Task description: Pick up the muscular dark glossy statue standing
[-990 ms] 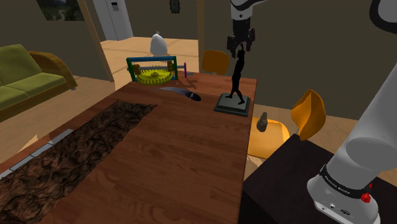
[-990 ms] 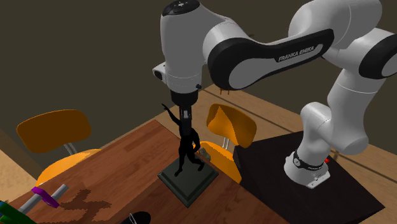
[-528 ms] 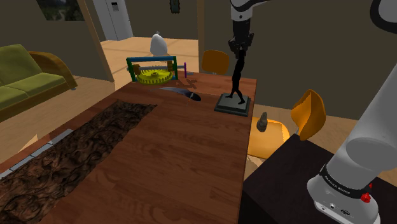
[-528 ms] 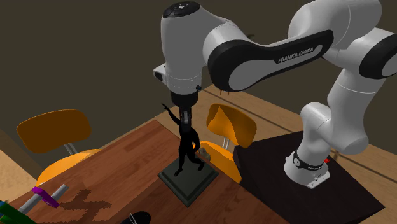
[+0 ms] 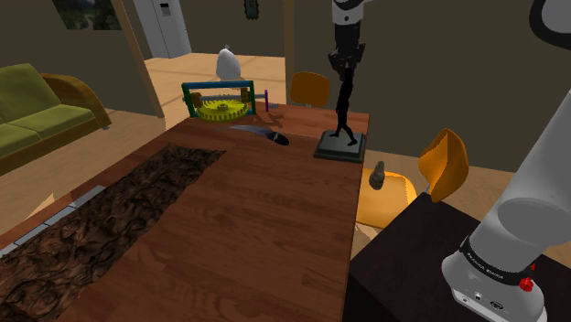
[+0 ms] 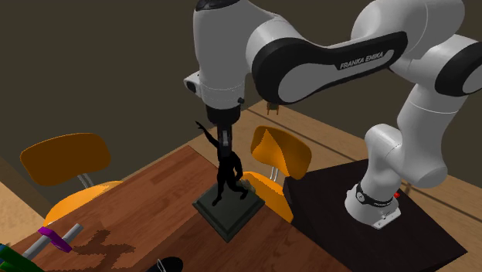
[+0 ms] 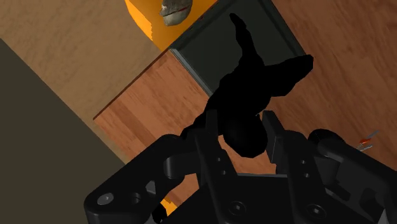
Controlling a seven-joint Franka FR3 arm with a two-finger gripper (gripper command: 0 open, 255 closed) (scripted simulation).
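Wrist view: the claw (image 7: 245,130) pinches the black statue (image 7: 254,83) by its head; the heavy base (image 7: 203,44) could twist it free.

A green sofa (image 5: 32,114) sits on tan floor (image 5: 105,183) beside dark olive walls (image 5: 439,64).

The pincer (image 5: 345,75) has snapped shut on the statue (image 5: 344,114) at its head (the fingers stood wide apart a second ago), and up it comes. Its base now rides higher over the counter (image 5: 274,210), shifted toward one o'clock in the shoulder view.
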